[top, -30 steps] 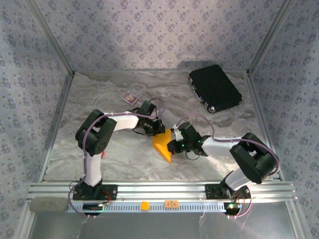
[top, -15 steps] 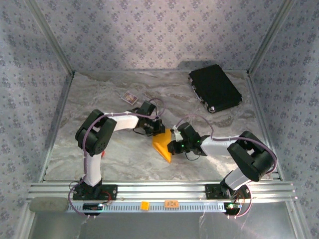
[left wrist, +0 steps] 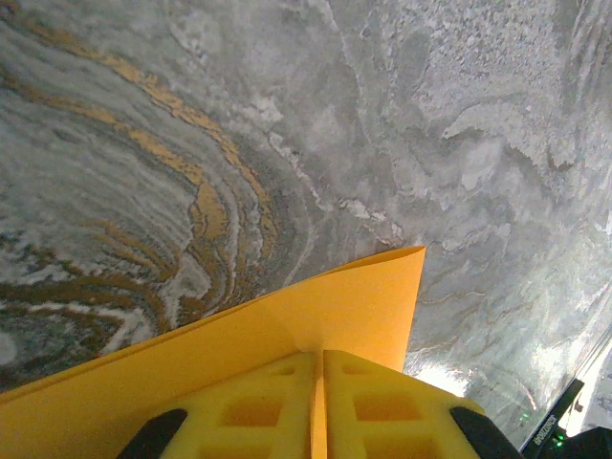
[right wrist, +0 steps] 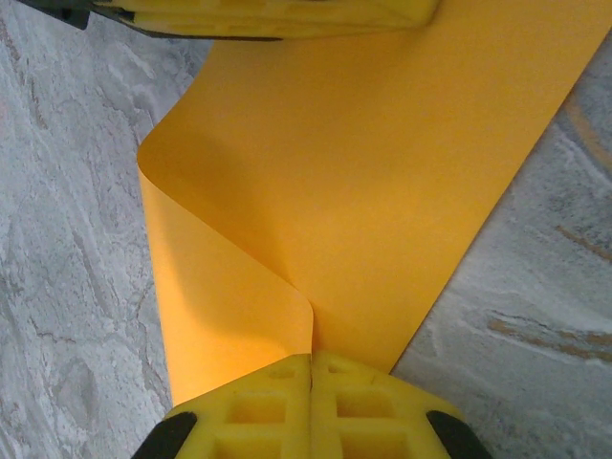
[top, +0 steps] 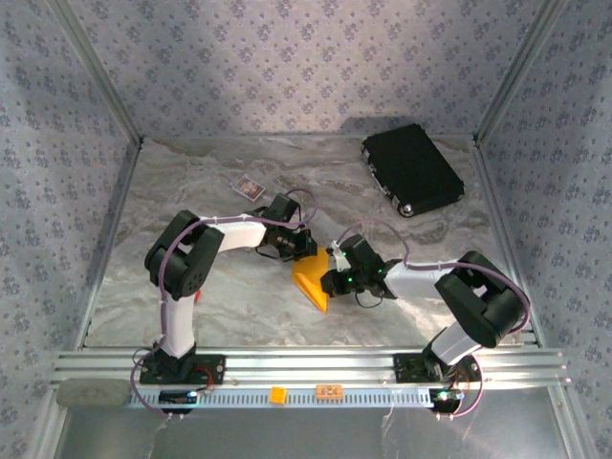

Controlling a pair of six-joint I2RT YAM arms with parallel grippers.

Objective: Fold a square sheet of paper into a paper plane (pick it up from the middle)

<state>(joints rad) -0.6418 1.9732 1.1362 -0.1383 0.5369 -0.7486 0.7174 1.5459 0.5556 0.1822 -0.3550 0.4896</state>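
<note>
The square sheet of paper (top: pixel 312 283), orange-yellow, hangs just above the marble table (top: pixel 191 287) near its middle, held between both grippers. My left gripper (top: pixel 304 251) is shut on its far edge; in the left wrist view the yellow fingers (left wrist: pixel 382 402) pinch the sheet (left wrist: pixel 335 306) in a thin slit. My right gripper (top: pixel 331 278) is shut on the near right edge. In the right wrist view the paper (right wrist: pixel 382 172) curls over in a soft rounded bend ahead of the right gripper (right wrist: pixel 312 360), and the left gripper's fingers (right wrist: pixel 268 14) show at the top.
A black case (top: pixel 413 169) lies at the back right. A small card-like item (top: pixel 250 187) sits at the back left of centre. A tiny orange tag (top: pixel 277 394) is on the front rail (top: pixel 115 365). Patterned walls (top: pixel 57 191) close in three sides.
The right arm's elbow has edged slightly to the left. The paper and both grips look the same.
</note>
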